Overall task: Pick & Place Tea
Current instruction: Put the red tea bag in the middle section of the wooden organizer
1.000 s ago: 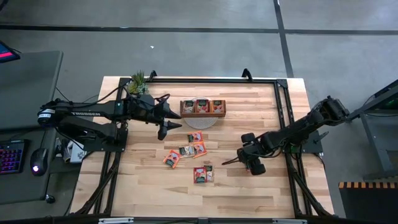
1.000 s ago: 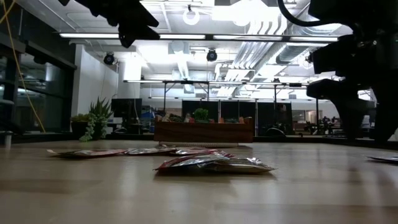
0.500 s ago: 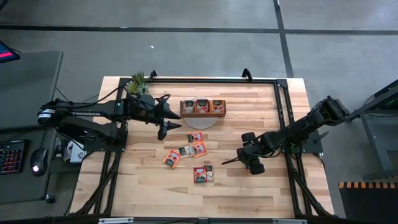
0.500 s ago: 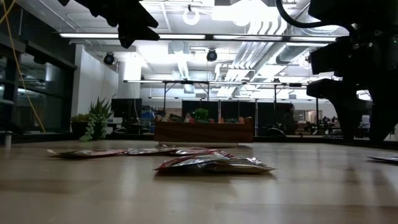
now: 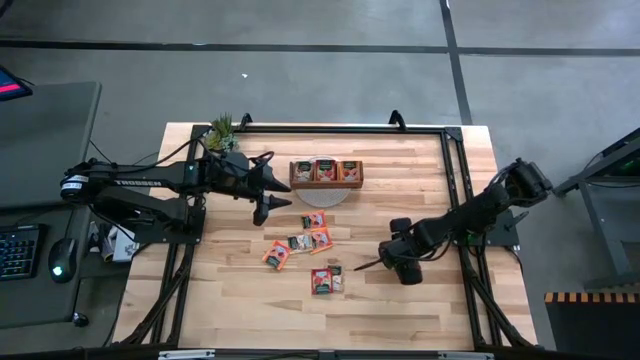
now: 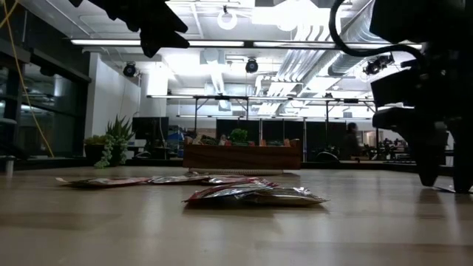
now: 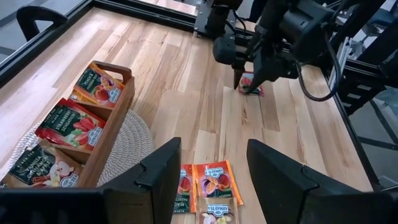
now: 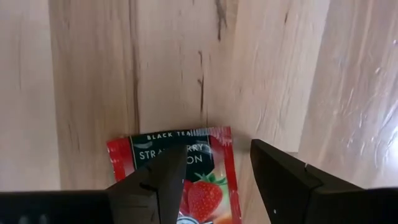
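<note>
- The left gripper [image 5: 275,197] hangs above the table [image 5: 420,310], just left of the wooden tray [image 5: 326,183]. Its jaws are spread and hold nothing.
- The wooden tray stands on a round woven mat [image 7: 134,134] and has tea sachets in all three compartments [image 7: 67,122].
- A loose group of tea sachets [image 5: 300,240] lies on the bare wood in front of the tray. One more pair [image 5: 327,280] lies a little nearer the front edge.
- The right gripper [image 5: 397,255] is low over the table, just right of that pair. Its jaws are spread, and a red strawberry sachet [image 8: 177,168] lies flat between the fingers [image 8: 283,171]. I cannot tell if they touch it.
</note>
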Tool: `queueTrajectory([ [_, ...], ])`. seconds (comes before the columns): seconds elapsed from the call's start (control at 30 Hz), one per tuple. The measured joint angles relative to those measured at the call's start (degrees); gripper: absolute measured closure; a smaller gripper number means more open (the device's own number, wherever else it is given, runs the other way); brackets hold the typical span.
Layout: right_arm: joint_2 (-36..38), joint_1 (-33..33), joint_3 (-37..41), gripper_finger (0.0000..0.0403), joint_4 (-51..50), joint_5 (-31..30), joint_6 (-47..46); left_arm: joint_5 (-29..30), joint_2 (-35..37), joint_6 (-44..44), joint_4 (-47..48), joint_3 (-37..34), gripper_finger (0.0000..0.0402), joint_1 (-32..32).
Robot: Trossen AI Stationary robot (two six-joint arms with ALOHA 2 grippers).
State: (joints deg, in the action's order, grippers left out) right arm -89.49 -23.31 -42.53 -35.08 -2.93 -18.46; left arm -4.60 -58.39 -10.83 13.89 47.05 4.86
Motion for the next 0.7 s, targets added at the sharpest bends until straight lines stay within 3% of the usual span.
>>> queueTrajectory([
  [0.47,-3.8,0.1,-0.2,0.0228,1.6,2.2,-4.4,-0.1,0.0,0.0,1.9,0.0,0.0220,0.0],
  [0.7,-3.8,0.1,-0.1,0.0275,2.7,2.9,-6.2,-0.1,0.0,0.0,3.0,0.0,0.0220,0.0],
])
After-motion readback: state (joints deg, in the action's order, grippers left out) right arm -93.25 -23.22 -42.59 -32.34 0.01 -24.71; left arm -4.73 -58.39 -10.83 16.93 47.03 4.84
